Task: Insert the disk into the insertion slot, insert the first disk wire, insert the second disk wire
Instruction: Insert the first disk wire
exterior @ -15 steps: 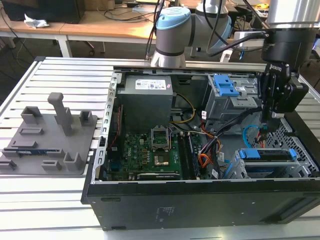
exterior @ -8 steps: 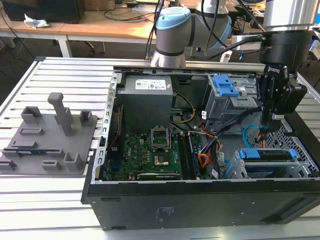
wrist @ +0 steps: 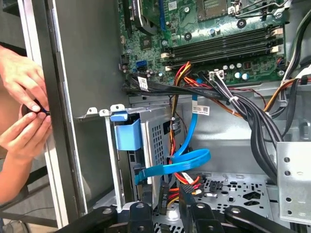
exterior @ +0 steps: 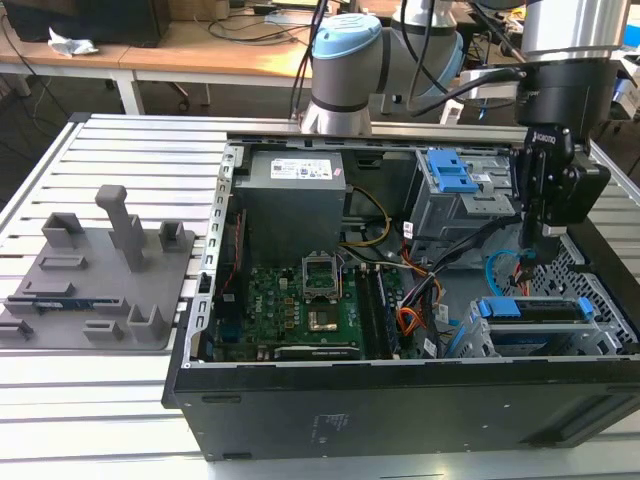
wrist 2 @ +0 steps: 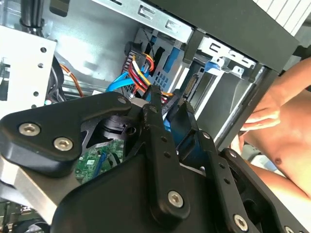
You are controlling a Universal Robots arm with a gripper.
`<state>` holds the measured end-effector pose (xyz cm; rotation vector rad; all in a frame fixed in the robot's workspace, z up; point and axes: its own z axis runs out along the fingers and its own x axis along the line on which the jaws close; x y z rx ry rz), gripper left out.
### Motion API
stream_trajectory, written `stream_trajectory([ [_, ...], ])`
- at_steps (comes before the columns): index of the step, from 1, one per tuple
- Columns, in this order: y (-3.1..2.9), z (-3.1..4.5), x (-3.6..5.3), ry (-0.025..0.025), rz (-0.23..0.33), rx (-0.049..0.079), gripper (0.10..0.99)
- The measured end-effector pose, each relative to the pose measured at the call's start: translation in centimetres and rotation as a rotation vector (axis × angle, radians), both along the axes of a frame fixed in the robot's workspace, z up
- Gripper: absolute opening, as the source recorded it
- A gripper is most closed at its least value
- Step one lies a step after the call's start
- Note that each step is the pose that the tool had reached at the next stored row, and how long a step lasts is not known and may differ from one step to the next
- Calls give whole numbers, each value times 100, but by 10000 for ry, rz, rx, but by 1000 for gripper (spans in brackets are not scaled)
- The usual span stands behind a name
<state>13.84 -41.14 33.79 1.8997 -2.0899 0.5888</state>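
Claw [exterior: 547,238] (grip we cannot tell) hangs at three o'clock in the exterior view; we fear the blue cable [wrist: 184,162] snagging it near the disk [exterior: 535,310].

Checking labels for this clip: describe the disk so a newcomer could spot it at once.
Find the open black computer case on the slatted table and go to its near corner at the exterior view's right. There the disk lies flat in the grey perforated insertion slot. Its bright blue frame sits lower than the taller blue-latched bay behind.
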Motion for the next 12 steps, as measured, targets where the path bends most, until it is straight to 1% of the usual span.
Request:
stream_trajectory([
  [2,8,-11,3,0,-1,-88,349],
  [9,15,-14,3,-1,0,-93,349],
  [10,16,-14,3,-1,-1,-93,337],
  [12,16,-14,3,-1,0,-94,204],
])
